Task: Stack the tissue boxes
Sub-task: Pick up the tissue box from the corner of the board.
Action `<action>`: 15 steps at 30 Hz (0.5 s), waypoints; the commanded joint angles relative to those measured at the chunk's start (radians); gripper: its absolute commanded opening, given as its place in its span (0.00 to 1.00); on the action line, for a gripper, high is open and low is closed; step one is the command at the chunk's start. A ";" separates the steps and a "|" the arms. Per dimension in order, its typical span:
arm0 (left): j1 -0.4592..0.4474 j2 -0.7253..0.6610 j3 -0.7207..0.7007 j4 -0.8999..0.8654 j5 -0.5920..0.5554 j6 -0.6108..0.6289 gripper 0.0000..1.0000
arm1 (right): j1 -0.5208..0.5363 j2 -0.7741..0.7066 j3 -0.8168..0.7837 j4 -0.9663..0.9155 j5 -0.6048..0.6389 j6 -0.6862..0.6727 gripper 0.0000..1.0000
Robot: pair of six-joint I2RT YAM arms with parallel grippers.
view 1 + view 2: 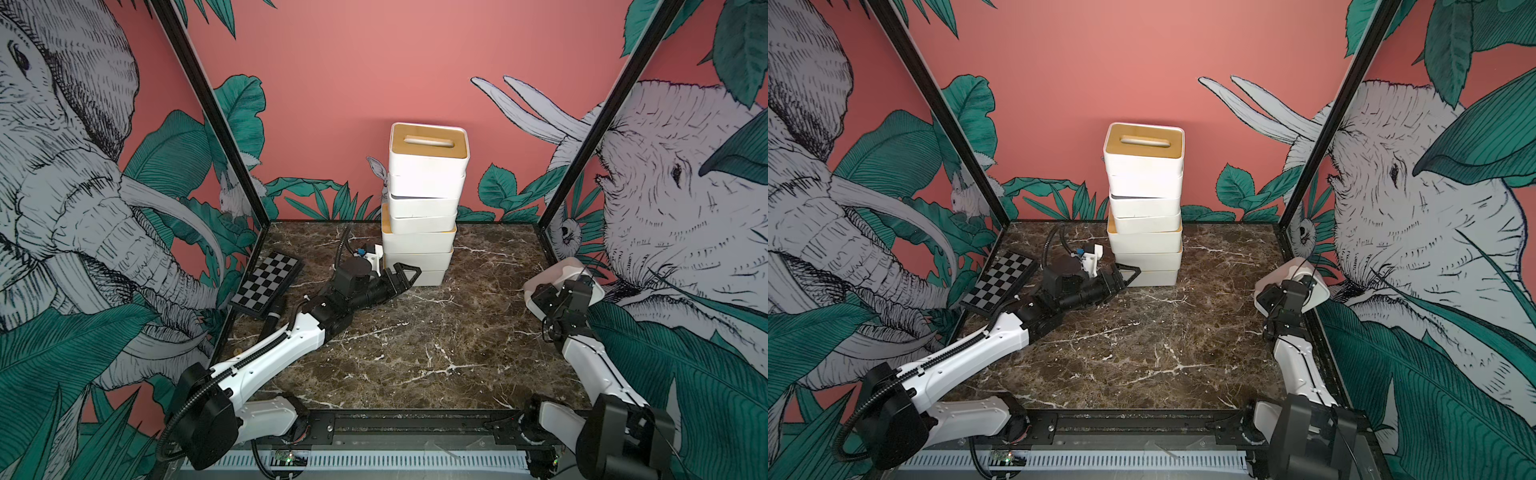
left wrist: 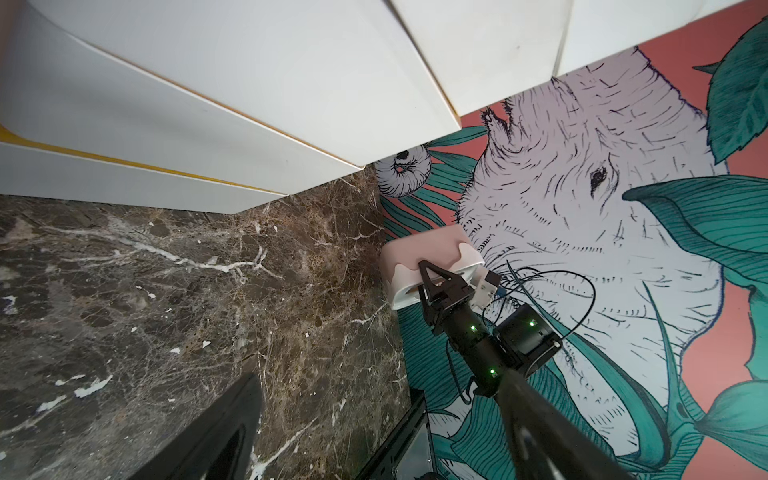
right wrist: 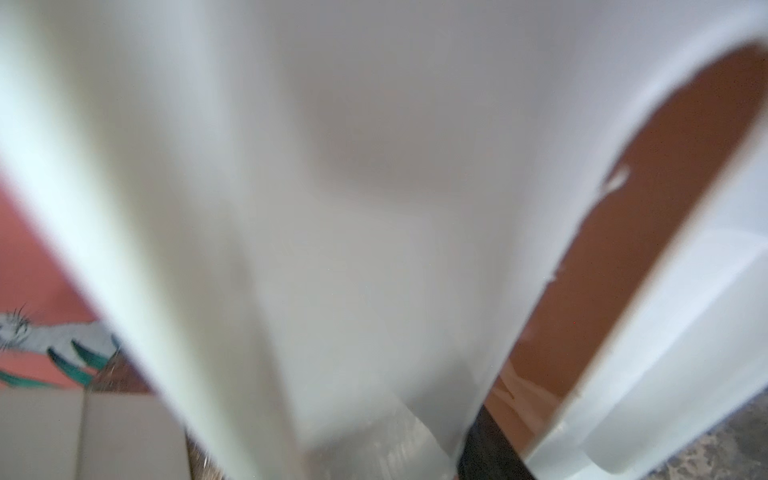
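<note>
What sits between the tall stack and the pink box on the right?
Nothing: only bare marble tabletop between stack and pink box, in both top views.

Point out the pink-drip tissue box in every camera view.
Both top views: pink-drip tissue box, tilted at the right edge of the table, against the right wall.
Left wrist: small, at the table's edge, against the same wall.
Right wrist: a blurred white surface fills the picture; probably this box.
Shared landmark: the stack of boxes, which the right wrist view does not clearly show.
</note>
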 commanded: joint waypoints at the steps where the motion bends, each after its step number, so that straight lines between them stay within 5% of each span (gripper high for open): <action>1: 0.008 -0.034 -0.016 0.020 -0.011 0.016 0.91 | 0.026 -0.049 0.090 -0.202 -0.147 -0.086 0.16; 7: 0.011 -0.070 -0.035 -0.001 -0.029 0.053 0.91 | 0.078 -0.094 0.200 -0.495 -0.295 -0.233 0.15; 15: 0.011 -0.081 -0.039 -0.016 -0.017 0.100 0.91 | 0.114 -0.121 0.299 -0.735 -0.345 -0.393 0.16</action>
